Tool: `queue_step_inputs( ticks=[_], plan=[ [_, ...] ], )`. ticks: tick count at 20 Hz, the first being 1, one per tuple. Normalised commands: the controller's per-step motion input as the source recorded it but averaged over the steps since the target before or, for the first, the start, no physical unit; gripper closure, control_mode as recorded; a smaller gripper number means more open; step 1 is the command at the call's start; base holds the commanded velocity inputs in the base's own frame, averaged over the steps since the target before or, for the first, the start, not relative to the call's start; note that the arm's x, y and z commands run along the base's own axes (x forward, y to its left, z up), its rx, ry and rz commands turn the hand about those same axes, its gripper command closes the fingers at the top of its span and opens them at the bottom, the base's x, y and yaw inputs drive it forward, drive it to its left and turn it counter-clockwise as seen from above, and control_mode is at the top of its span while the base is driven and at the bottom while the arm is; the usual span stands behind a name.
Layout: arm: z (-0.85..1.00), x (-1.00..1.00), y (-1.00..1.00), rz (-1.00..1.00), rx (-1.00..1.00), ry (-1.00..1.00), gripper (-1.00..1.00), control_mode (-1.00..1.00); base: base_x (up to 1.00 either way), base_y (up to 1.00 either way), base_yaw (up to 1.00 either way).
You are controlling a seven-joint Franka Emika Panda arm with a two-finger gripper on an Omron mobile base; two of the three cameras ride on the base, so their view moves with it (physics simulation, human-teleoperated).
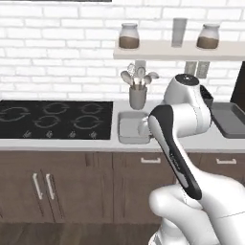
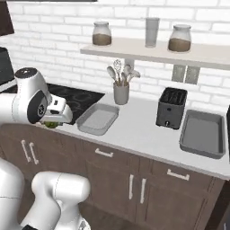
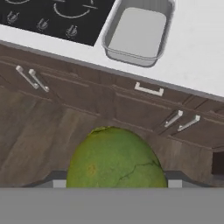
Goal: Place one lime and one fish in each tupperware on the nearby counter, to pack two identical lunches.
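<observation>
A dimpled green lime [image 3: 116,157] sits between my fingertips in the hand view, and my gripper [image 3: 116,181] is shut on it. From the right base view the lime [image 2: 53,123] peeks out under the hand, which hangs in front of the counter [image 2: 143,134] edge, above the cabinet fronts. The lighter tupperware [image 3: 138,33] [image 2: 96,119] [image 1: 131,127] lies empty on the counter just beyond and to the right of the hand. A darker grey tupperware [image 2: 203,132] [image 1: 229,119] rests empty at the counter's right end. The fish are out of view.
A black cooktop [image 1: 52,119] [image 3: 57,15] borders the lighter container on its left. A grey utensil holder [image 2: 120,92] stands behind it, and a black toaster [image 2: 171,108] sits between the two containers. A wall shelf [image 2: 157,51] with jars hangs above.
</observation>
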Motion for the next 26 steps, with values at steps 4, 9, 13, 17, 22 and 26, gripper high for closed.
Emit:
queue_step_inputs(
  ticks=[4, 9, 13, 17, 22, 26],
  plan=[
    [0.00, 0.00, 0.00, 0.00, 0.00, 0.00, 1.00, 1.00, 0.51, 0.66, -0.70],
    [0.00, 0.00, 0.00, 0.00, 0.00, 0.00, 1.00, 1.00, 0.37, 0.70, -0.54],
    [0.00, 0.00, 0.00, 0.00, 0.00, 0.00, 1.00, 1.00, 0.83, 0.05, -0.27],
    [0.00, 0.00, 0.00, 0.00, 0.00, 0.00, 1.00, 1.00, 0.62, 0.07, -0.05],
    [-0.97, 0.41, 0.34, -0.01, -0.01, 0.06, 1.00, -1.00, 0.00, 0.00, 0.00],
    [-1.00, 0.67, 0.18, 0.00, 0.00, 0.06, 1.00, -1.00, 0.00, 0.00, 0.00]
  ],
)
